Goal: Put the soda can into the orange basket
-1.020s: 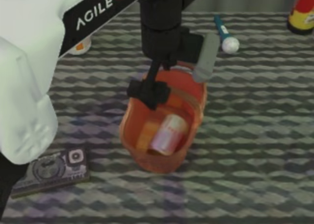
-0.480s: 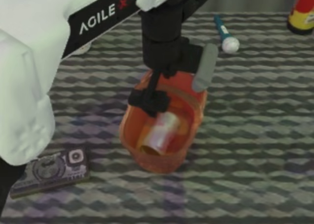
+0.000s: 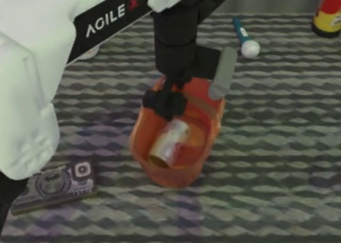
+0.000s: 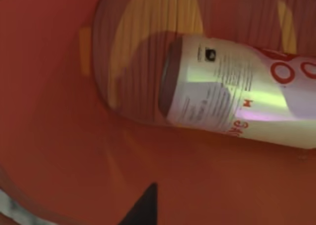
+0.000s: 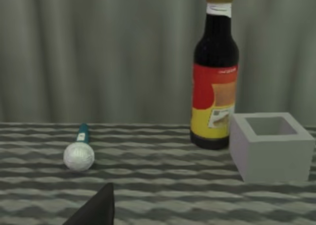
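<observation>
The left gripper hangs over the far end of the basket, just above its rim. Whether its fingers are apart or together cannot be told: from above they merge into one dark mass, and the left wrist view shows only one dark fingertip at the frame edge.

The can lies on its side on the ribbed base inside the basket, just below the gripper on its near side and apart from it. In the left wrist view the can shows its dull end and red label marks.

The right gripper is out of the top view; its wrist camera faces a microphone, a dark bottle and a grey box on the desk, and one dark fingertip.

A black card lies on the desk, well apart to the gripper's near left.
</observation>
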{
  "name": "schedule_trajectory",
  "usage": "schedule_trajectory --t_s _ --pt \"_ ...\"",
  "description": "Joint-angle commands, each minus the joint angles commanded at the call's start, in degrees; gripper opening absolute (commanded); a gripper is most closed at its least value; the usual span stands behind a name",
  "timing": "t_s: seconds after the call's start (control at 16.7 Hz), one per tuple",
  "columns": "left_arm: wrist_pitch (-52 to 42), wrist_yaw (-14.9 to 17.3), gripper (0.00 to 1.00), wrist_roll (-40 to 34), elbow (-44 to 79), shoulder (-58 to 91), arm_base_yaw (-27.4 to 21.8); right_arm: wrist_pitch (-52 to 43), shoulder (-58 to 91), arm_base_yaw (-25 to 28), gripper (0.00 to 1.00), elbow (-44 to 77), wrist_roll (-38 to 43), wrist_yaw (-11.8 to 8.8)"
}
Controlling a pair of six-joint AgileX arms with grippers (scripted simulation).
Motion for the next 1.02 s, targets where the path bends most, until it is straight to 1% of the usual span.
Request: schedule_trajectory --t_s 0.42,0.48,1.02 --pt "0.0 0.0 0.02 0.0 0.0 0.0 0.0 0.0 0.0 0.0 1.0 0.0 0.0 0.0" --pt "0.0 0.0 0.0 0.0 0.0 0.0 0.0 0.0 0.0 0.0 1.0 0.0 0.0 0.0" --pt "0.0 0.0 0.0 0.0 0.0 0.0 0.0 0.0 0.0 0.0 1.0 0.0 0.0 0.0"
